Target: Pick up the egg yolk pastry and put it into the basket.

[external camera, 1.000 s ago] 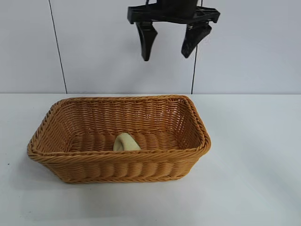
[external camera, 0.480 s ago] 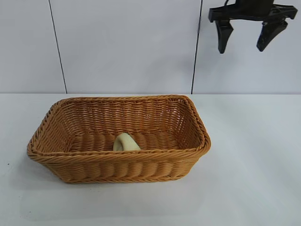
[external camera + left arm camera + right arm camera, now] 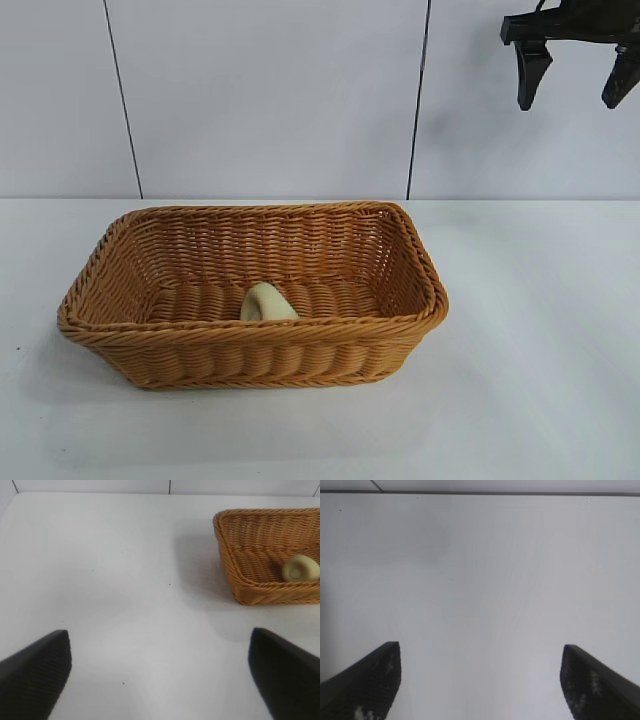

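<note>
The egg yolk pastry [image 3: 267, 303] lies inside the basket [image 3: 250, 345], near the wall at 6 o'clock, so the job looks done. The right gripper [image 3: 577, 72] hangs high at 2 o'clock from the basket, jaws wide apart and holding nothing. The left gripper [image 3: 159, 672] waits over the bare tabletop [image 3: 125, 580], jaws wide apart too

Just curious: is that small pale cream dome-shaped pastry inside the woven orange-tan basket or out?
Inside. The pastry lies on the basket's floor near its front wall, tipped on edge.
</note>
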